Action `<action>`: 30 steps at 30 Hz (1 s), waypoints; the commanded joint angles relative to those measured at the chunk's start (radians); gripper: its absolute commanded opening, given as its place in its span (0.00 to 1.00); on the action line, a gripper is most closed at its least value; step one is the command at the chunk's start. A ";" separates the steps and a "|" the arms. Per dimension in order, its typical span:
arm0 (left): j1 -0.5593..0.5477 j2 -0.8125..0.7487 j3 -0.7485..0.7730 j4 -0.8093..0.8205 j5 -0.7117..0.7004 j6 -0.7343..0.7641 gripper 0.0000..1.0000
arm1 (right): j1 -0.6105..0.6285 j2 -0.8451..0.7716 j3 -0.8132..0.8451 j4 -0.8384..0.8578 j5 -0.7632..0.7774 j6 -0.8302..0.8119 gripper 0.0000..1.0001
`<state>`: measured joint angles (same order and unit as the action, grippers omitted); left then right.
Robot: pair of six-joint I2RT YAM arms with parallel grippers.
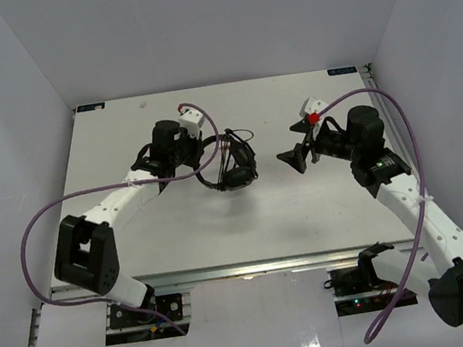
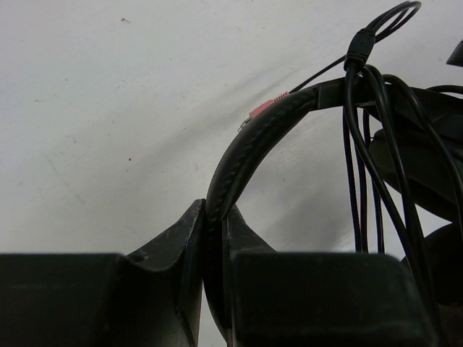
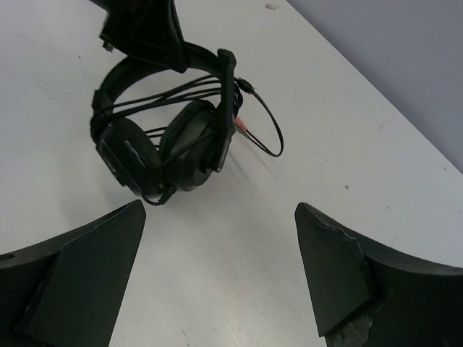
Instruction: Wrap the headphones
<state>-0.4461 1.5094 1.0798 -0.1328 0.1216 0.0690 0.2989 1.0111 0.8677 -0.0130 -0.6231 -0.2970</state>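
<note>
as left tool [image 2: 215, 217] grips one headset [image 1: 238, 172], right [image 3: 221, 235] gapes.

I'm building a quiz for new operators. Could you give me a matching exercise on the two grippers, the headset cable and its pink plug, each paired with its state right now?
Things:
1. left gripper
2. right gripper
3. cable
4. pink plug

States:
A. fingers apart, nothing between them
B. hanging in loops over the headband
C. fingers closed on the headband
D. peeking out beside the headband

Pairs: 1-C, 2-A, 3-B, 4-D
</note>
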 commanded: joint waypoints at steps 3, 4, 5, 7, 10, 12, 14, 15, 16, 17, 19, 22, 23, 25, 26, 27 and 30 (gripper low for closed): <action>0.007 0.125 -0.022 0.315 -0.013 -0.058 0.00 | -0.012 -0.069 0.019 -0.138 0.011 -0.021 0.90; 0.007 0.144 -0.023 0.335 -0.022 -0.058 0.00 | -0.014 -0.074 0.018 -0.141 0.012 -0.021 0.90; 0.007 0.163 -0.025 0.354 -0.028 -0.068 0.00 | -0.016 -0.079 0.016 -0.144 0.014 -0.021 0.90; 0.007 0.198 -0.030 0.386 -0.038 -0.090 0.00 | -0.025 -0.088 0.012 -0.146 0.015 -0.020 0.90; 0.007 0.239 -0.042 0.427 -0.057 -0.093 0.00 | -0.043 -0.095 0.006 -0.144 0.003 -0.015 0.90; 0.008 0.264 -0.050 0.447 -0.066 -0.093 0.00 | -0.053 -0.098 0.003 -0.143 -0.005 -0.012 0.90; 0.009 0.286 -0.056 0.462 -0.076 -0.091 0.00 | -0.058 -0.100 -0.001 -0.145 -0.009 -0.010 0.90; 0.009 0.290 -0.062 0.471 -0.081 -0.093 0.00 | -0.059 -0.101 -0.002 -0.144 -0.010 -0.010 0.90; 0.009 0.297 -0.064 0.479 -0.086 -0.094 0.00 | -0.062 -0.101 -0.004 -0.143 -0.012 -0.009 0.90; 0.009 0.304 -0.066 0.484 -0.090 -0.096 0.00 | -0.064 -0.100 -0.006 -0.143 -0.014 -0.008 0.90; 0.010 0.318 -0.062 0.482 -0.092 -0.102 0.01 | -0.067 -0.100 -0.010 -0.143 -0.017 -0.008 0.90; 0.010 0.337 -0.057 0.471 -0.092 -0.108 0.09 | -0.073 -0.100 -0.014 -0.143 -0.020 -0.007 0.90; 0.011 0.340 -0.059 0.470 -0.094 -0.109 0.13 | -0.074 -0.101 -0.015 -0.143 -0.021 -0.007 0.90; 0.012 0.345 -0.064 0.467 -0.097 -0.112 0.22 | -0.077 -0.102 -0.016 -0.143 -0.023 -0.007 0.90; 0.012 0.346 -0.065 0.465 -0.098 -0.114 0.29 | -0.079 -0.103 -0.016 -0.143 -0.023 -0.007 0.90; 0.013 0.342 -0.067 0.463 -0.100 -0.116 0.35 | -0.081 -0.104 -0.017 -0.142 -0.024 -0.007 0.90; 0.012 0.321 -0.074 0.459 -0.106 -0.126 0.60 | -0.084 -0.108 -0.022 -0.145 -0.024 -0.007 0.90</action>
<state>-0.4397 1.8751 1.0069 0.2906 0.0237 -0.0347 0.2231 0.9230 0.8558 -0.1635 -0.6318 -0.3104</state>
